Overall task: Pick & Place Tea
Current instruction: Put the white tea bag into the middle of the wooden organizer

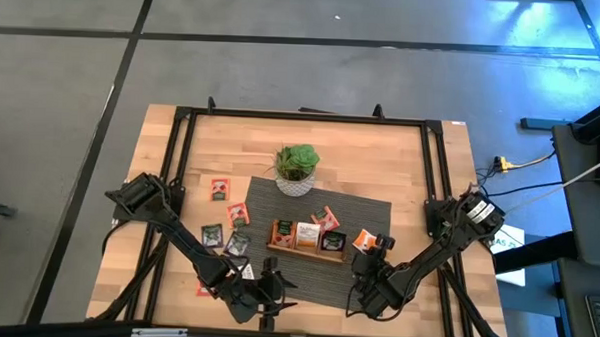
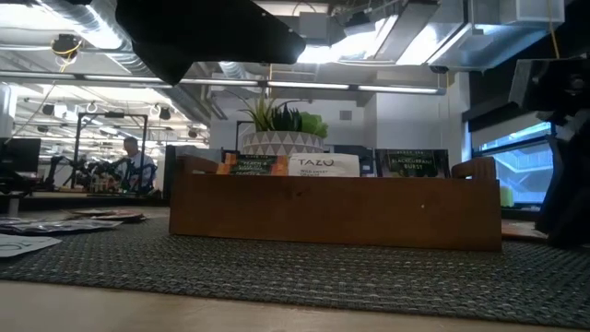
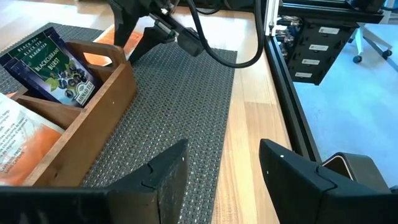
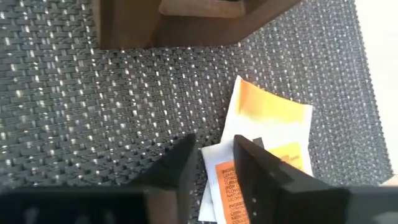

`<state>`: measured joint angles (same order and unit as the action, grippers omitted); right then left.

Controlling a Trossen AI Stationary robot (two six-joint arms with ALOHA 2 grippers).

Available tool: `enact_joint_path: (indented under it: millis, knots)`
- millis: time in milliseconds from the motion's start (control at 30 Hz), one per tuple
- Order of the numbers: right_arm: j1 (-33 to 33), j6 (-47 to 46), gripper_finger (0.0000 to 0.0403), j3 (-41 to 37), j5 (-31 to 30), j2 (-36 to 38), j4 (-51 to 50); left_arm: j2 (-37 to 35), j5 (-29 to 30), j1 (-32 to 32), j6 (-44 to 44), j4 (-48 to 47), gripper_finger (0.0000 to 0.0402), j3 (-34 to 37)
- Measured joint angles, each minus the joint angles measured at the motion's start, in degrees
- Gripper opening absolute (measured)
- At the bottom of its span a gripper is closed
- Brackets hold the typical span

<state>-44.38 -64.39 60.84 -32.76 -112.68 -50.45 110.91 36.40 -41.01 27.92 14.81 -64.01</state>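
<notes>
Tea sachets (image 4: 264, 127), white with orange, lay flat on the woven mat (image 4: 74, 112) just past the wooden tray's (image 4: 186, 25) end, directly under the right gripper (image 4: 214, 163), whose fingers stood slightly apart, empty. They looked light, thin and bendy; pinching an edge seemed best. The left gripper (image 3: 224, 165) hovered open. The sachets' lower halves were hidden.

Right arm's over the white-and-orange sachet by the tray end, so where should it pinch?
Pinch the sachet from above at a slant: it lies flat on the mat, beside the tray. Catch the edge under the right gripper, probably the overlapping corner.
</notes>
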Motion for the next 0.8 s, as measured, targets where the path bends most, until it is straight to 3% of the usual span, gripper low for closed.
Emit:
enact_joint_path:
  millis: [300,533,800]
  knots:
    - [0.2,0.4,0.0009,-0.3,0.5,-0.5,-0.8,0.0,0.0,0.0,0.0,0.0,0.0191,0.0]
    - [0.3,0.2,0.0010,0.1,1.5,-0.5,-1.0,0.0,0.0,0.0,0.0,0.0,0.0190,0.0]
    - [0.5,0.2,0.0009,2.5,7.4,-0.4,-1.2,0.0,0.0,0.0,-0.1,0.4,0.0189,-0.1]
